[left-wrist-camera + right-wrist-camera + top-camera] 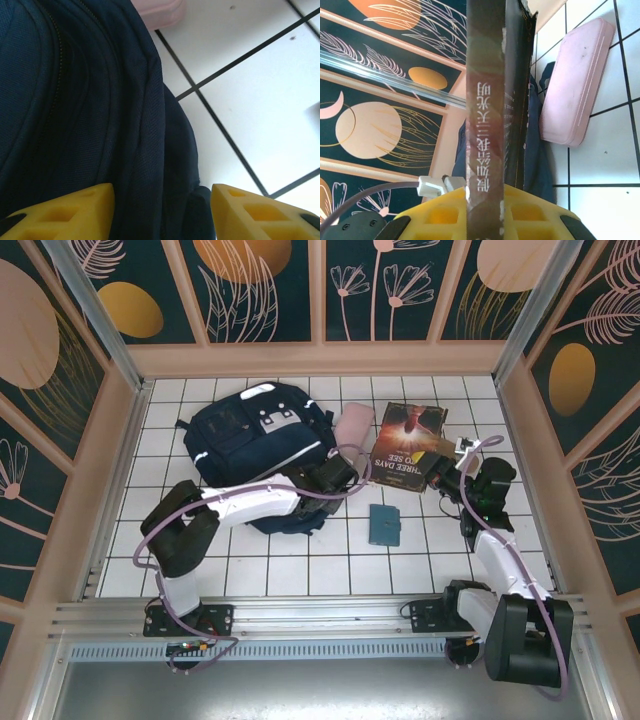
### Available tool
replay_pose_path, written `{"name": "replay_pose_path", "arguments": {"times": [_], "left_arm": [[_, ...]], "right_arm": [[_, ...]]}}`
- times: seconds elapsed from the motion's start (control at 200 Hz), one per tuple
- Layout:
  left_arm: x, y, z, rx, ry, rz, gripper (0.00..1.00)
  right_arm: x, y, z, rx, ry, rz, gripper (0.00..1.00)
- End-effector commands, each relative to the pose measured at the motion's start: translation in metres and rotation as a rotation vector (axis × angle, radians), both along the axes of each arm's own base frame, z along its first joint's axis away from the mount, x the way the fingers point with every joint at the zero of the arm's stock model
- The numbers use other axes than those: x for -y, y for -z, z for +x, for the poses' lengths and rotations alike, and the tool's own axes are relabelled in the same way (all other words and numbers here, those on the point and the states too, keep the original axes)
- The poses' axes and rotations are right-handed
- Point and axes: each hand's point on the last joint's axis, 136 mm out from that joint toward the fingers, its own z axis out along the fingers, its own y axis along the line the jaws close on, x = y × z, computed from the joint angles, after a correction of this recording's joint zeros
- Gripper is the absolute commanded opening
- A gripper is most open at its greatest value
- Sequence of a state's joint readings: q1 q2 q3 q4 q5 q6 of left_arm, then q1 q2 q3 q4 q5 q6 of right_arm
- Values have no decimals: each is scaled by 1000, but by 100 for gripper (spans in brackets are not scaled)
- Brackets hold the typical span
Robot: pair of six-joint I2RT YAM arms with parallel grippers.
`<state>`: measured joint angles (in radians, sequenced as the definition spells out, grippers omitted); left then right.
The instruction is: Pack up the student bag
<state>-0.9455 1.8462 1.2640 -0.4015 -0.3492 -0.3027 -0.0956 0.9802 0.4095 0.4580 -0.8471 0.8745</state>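
The student bag (250, 445), a big navy backpack, lies flat at the back left of the tiled floor. My left gripper (340, 475) is at its right edge. In the left wrist view the left gripper (162, 202) is open, its yellow fingers (75, 212) set either side of a fold of the bag's fabric (75, 100). My right gripper (452, 455) is shut on a brown book (408, 445), tilted up right of the bag. In the right wrist view the book's spine (485, 100) stands clamped in the right gripper (485, 196).
A pink pencil case (353, 428) lies between the bag and the book, seen too as the pink case (577, 85) and the pink case (160, 10). A small teal notebook (385, 524) lies on the tiles in front. Patterned walls enclose the floor.
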Motion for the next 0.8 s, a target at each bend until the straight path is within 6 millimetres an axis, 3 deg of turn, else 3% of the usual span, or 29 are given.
{"name": "replay_pose_path", "arguments": {"times": [0.0,0.12,0.235,0.395,0.46,0.596,0.691,0.796], "left_arm": [[-27,-9,18,93,-77,135,51],[-36,-21,27,152,-132,172,46],[-42,-34,34,208,-171,186,52],[-45,-21,37,207,-184,247,53],[-46,-17,39,212,-190,266,45],[-52,-24,46,261,-221,296,0],[-56,-40,50,305,-252,309,0],[-57,-75,54,367,-288,253,0]], "right_arm": [[-3,-22,-6,91,-31,5,0],[-3,-21,-7,89,-32,11,0],[-4,-19,-8,88,-37,15,0],[-4,-20,-9,90,-39,17,0],[-4,-20,-9,93,-41,16,0],[-4,-19,-10,91,-44,18,0],[-5,-18,-11,89,-52,21,0],[-11,-19,-14,99,-80,32,0]]}}
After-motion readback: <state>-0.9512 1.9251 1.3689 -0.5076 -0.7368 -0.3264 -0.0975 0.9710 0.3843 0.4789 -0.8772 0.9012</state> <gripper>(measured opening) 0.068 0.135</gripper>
